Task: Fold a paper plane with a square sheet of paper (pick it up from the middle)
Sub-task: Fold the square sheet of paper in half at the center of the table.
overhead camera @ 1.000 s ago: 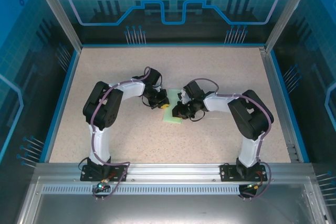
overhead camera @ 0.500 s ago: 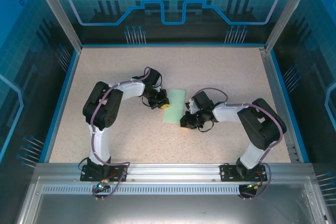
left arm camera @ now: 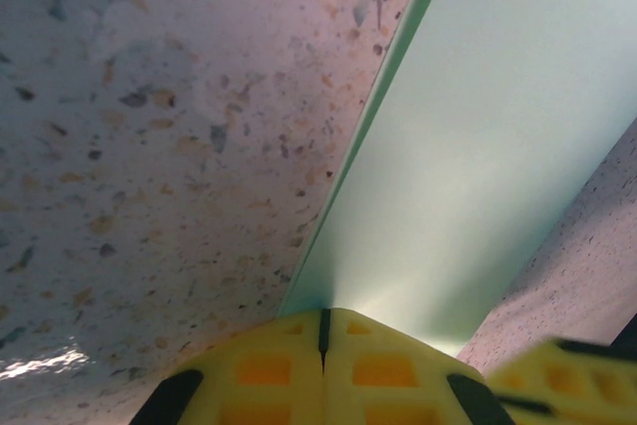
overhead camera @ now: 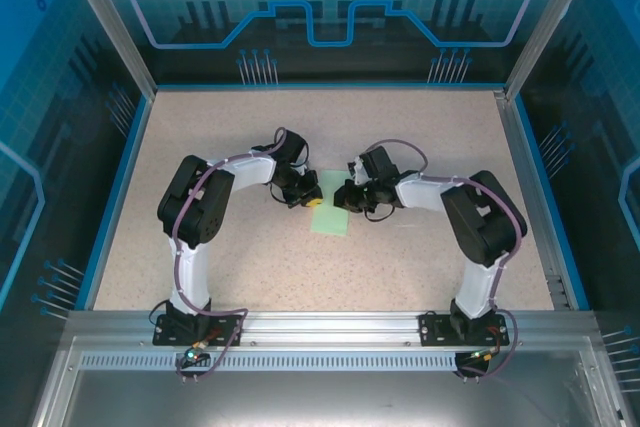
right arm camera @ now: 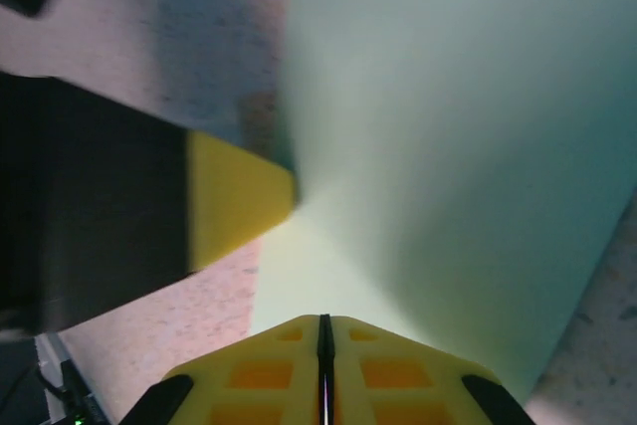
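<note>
Right gripper [overhead camera: 344, 197] has swung back from 5 o'clock of the paper [overhead camera: 330, 224] to its 3 o'clock edge, jaws slightly open, tips touching the sheet. Left gripper [overhead camera: 312, 200], jaws closed, meets the 9 o'clock edge. Whether either pinches paper, I cannot tell. The paper lies flat mid-table [overhead camera: 250, 267].

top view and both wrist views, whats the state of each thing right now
sheet of paper: lying flat on the table, looks folded into a narrow rectangle
left tool: shut, tips at the sheet's edge
right tool: slightly open, tips over the sheet
</note>
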